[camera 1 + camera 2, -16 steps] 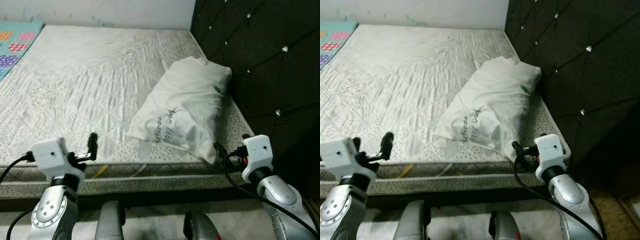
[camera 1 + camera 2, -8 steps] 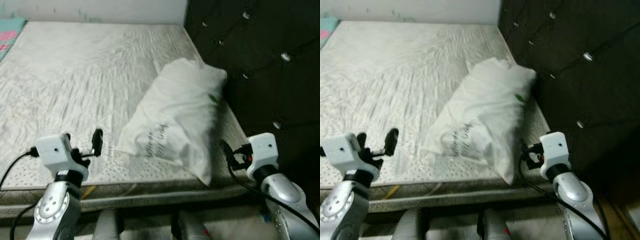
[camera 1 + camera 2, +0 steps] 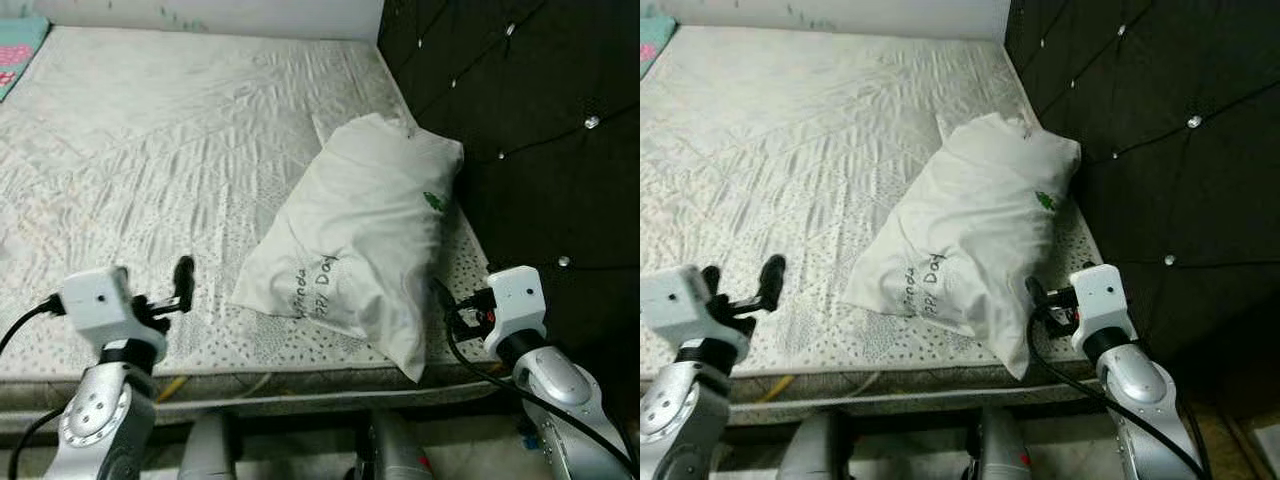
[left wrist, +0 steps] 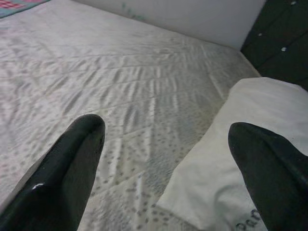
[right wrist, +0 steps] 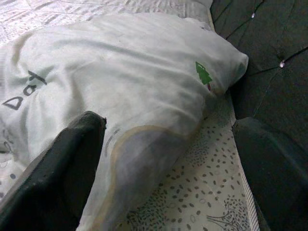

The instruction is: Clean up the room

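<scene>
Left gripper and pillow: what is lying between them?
Only bare mattress separates the left gripper from the pillow, clearest in the left wrist view.

Camera has swung and tilted since a second ago; whole scene shifted. Pillow (image 3: 360, 255) lies unmoved on mattress (image 3: 150, 150). Right gripper (image 5: 163, 159), fingers spread, now farther forward, beside the pillow's right side. Left gripper (image 4: 168, 163) raised slightly over the mattress edge.
</scene>
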